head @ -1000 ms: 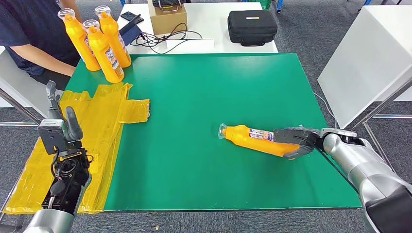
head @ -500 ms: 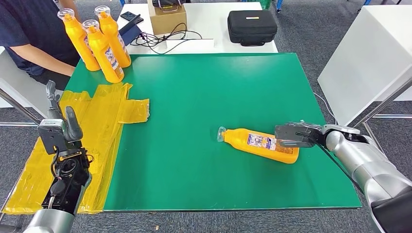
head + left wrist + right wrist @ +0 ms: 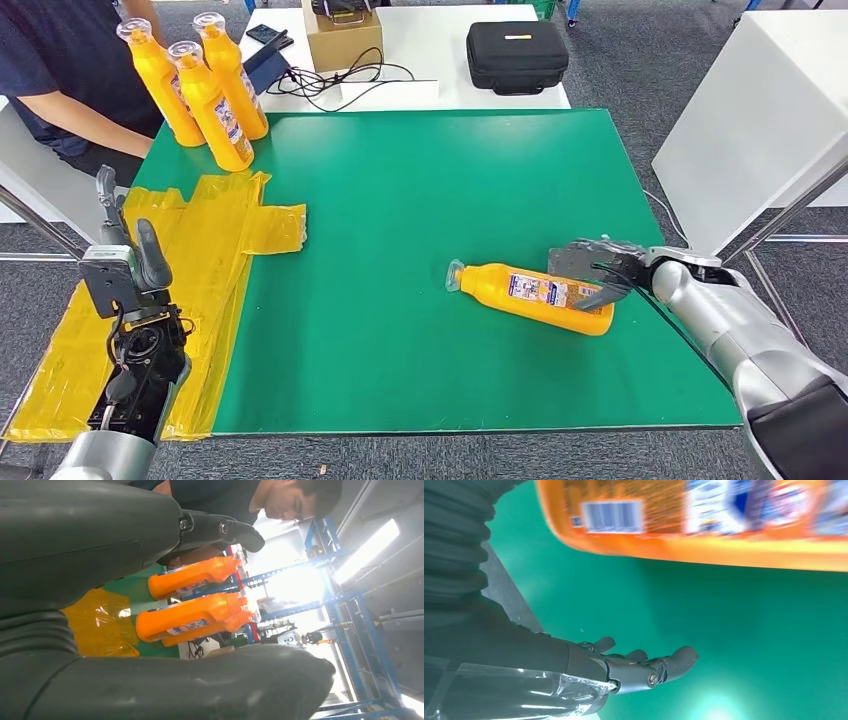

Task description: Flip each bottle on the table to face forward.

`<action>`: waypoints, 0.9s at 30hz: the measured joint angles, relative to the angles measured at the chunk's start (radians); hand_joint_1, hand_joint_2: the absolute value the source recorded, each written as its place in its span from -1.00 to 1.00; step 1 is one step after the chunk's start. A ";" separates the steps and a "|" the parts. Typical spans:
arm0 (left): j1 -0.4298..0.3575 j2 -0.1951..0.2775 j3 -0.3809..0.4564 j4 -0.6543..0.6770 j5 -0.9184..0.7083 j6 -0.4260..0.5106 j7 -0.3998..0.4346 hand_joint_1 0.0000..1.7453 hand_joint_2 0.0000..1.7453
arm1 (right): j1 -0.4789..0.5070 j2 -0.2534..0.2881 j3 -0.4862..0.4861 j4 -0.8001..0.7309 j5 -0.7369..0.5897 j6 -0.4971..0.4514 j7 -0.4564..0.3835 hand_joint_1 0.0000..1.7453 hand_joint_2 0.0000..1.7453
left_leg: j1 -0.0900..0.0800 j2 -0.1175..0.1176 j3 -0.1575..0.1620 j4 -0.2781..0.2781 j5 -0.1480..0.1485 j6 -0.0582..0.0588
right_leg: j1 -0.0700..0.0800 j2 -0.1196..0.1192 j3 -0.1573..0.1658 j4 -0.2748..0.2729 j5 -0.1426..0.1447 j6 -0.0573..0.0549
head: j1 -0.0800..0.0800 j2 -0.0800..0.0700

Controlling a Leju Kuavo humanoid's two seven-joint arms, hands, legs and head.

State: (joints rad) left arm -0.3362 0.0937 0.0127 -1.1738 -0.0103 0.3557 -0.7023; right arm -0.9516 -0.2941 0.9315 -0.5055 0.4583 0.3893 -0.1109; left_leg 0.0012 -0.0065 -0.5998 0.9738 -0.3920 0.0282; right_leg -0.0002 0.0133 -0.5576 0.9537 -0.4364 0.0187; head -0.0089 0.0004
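An orange bottle (image 3: 535, 296) lies on its side on the green mat (image 3: 400, 200), cap toward the left, its label facing up. My right hand (image 3: 590, 268) hovers at the bottle's base end with its fingers spread and nothing gripped. The right wrist view has that bottle (image 3: 704, 525) with its barcode label beside my right hand (image 3: 634, 667), a gap of green mat between them. My left hand (image 3: 125, 265) is raised at the table's left edge, holding nothing. Three orange bottles (image 3: 205, 95) stand upright at the back left corner, seen too in the left wrist view as bottles (image 3: 195, 617).
A crumpled yellow plastic sheet (image 3: 215, 235) covers the mat's left side. A person (image 3: 65, 70) sits behind the standing bottles. A white table behind holds a black case (image 3: 517, 55), a cardboard box (image 3: 345, 38) and cables. A white panel (image 3: 760, 130) stands at the right.
My right hand has let go of the lying bottle's base and spread its fingers. The bottle has settled on the mat with its label up. The left hand has not moved.
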 joint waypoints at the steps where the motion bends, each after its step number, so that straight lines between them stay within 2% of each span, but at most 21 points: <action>1: 0.000 -0.001 -0.001 0.000 0.000 0.002 0.000 -1.00 -1.00 | -0.008 0.016 0.001 0.005 0.000 0.005 0.002 -1.00 1.00 | 0.000 0.001 0.000 0.000 0.000 0.000 | 0.000 0.000 0.000 0.000 0.000 0.000 | 0.000 0.000; 8: 0.000 -0.002 -0.007 0.000 0.002 0.008 0.000 -1.00 -1.00 | -0.049 0.090 0.010 0.031 -0.001 0.036 -0.004 -1.00 1.00 | 0.000 -0.003 0.000 0.000 0.001 -0.001 | 0.000 -0.002 0.000 0.000 0.000 0.000 | 0.000 0.000; 19: -0.014 -0.004 -0.017 0.003 0.003 0.000 0.000 -1.00 -1.00 | -0.091 0.152 0.017 0.052 -0.063 0.046 -0.016 -1.00 1.00 | 0.000 -0.002 -0.001 0.000 0.000 -0.001 | 0.000 -0.001 0.000 0.000 0.000 0.000 | 0.000 0.000; 27: -0.019 -0.006 -0.019 0.005 0.006 0.005 0.000 -1.00 -1.00 | -0.087 0.169 0.024 0.053 -0.076 0.058 -0.017 -1.00 1.00 | 0.000 -0.002 0.000 0.000 0.000 -0.001 | 0.000 -0.002 0.000 0.000 0.000 0.000 | 0.000 0.000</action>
State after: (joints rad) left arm -0.3554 0.0877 -0.0060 -1.1688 -0.0041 0.3606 -0.7023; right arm -1.0389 -0.1249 0.9553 -0.4529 0.3819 0.4473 -0.1281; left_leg 0.0013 -0.0087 -0.6002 0.9739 -0.3916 0.0276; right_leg -0.0003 0.0118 -0.5579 0.9539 -0.4364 0.0186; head -0.0088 0.0004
